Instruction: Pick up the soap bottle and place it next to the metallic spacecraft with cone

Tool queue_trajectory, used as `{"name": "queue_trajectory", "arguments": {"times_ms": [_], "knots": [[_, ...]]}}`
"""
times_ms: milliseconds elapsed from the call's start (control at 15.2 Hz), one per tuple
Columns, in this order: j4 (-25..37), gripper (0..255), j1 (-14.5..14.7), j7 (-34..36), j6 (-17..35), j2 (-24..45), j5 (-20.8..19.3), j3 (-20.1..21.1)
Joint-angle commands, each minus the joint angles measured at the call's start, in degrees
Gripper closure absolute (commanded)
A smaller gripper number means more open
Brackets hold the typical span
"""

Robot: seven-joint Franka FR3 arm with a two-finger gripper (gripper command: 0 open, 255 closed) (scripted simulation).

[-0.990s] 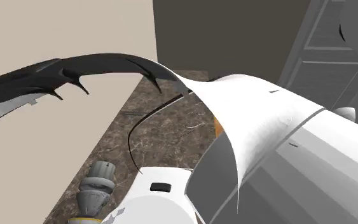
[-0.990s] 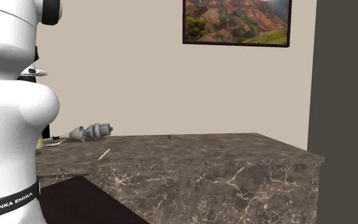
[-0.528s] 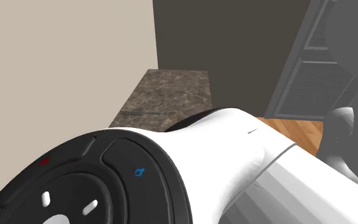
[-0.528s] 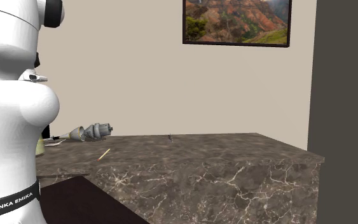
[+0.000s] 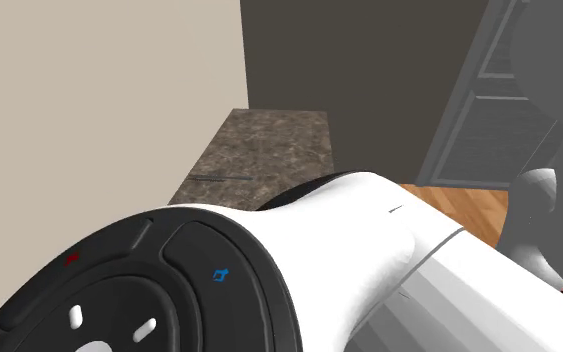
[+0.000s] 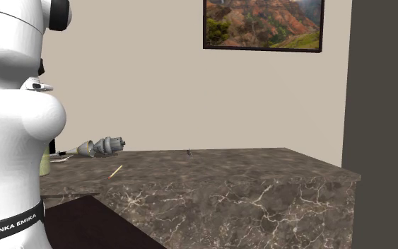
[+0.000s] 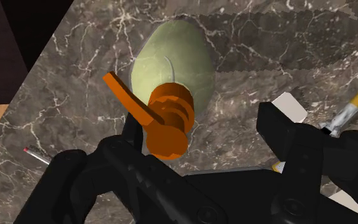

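The robot's tool point(image 7: 204, 124), its black fingers spread wide, hangs above a pale green soap bottle point(image 7: 171, 63) with an orange pump. The bottle stands on the dark marble table point(image 7: 266, 57) between the fingers, closer to one of them (whether that finger touches the pump cannot be told). In the second exterior view the bottle peeks out at the frame's left edge behind the white arm point(image 6: 13, 120), near the grey spacecraft with cone point(image 6: 102, 146) lying left of centre.
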Motion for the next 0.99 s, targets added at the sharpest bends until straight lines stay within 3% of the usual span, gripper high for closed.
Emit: {"name": "queue_trajectory", "arguments": {"times_ms": [0, 132, 396, 924], "knots": [[0.0, 0, 0.0, 0.0, 0.0, 0.0, 0.0, 0.0], [0.0, 0, 0.0, 0.0, 0.0, 0.0, 0.0, 0.0], [6.0, 0, 0.1, -1.0, -6.9, -1.4, 1.5, 0.6], [6.0, 0, 0.1, -1.0, -6.9, -1.4, 1.5, 0.6]]}}
